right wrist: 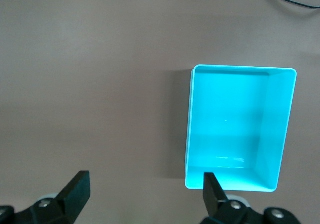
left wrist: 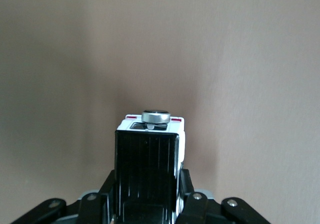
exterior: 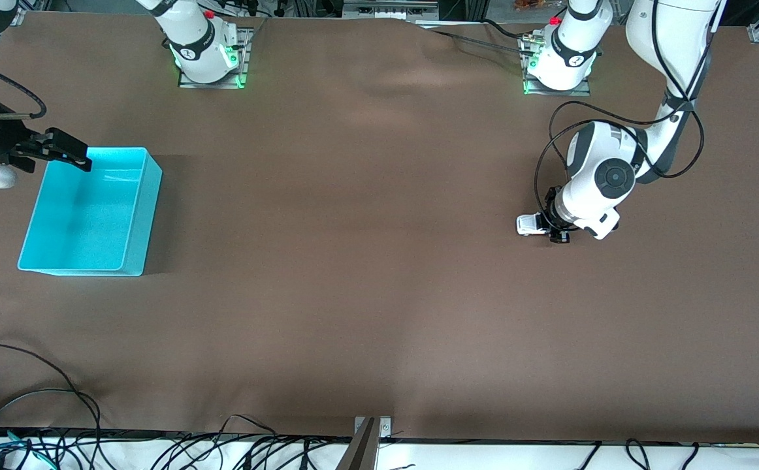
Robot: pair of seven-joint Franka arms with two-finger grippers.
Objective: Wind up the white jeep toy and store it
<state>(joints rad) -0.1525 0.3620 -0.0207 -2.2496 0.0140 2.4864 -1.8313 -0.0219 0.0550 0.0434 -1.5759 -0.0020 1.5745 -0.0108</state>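
A smooth brown cloth (exterior: pixel 366 261) covers the whole table; it is matte, with a few soft wrinkles close to the robot bases. On it, toward the right arm's end, stands a cyan bin (exterior: pixel 132 212) of glossy plastic, rectangular, open at the top, with thin straight walls and rounded corners. In the right wrist view the cyan bin (right wrist: pixel 280 129) shows a plain, shiny floor.

The white jeep toy (exterior: pixel 531 224) is at the left arm's end of the table, low on the cloth. It is a tiny boxy car of hard white plastic. In the left wrist view the white jeep toy (left wrist: pixel 150 154) has a black ribbed roof panel, a round silver-rimmed spare wheel on its back end, and two small red marks beside this wheel.

The left gripper (exterior: pixel 554 230) is clamped on the white jeep toy, its black fingers (left wrist: pixel 186 184) pressing the two sides of the body.

The right gripper (exterior: pixel 66 151) hangs over the rim of the cyan bin and waits, its black wedge-shaped fingers (right wrist: pixel 75 188) wide apart with nothing between them.
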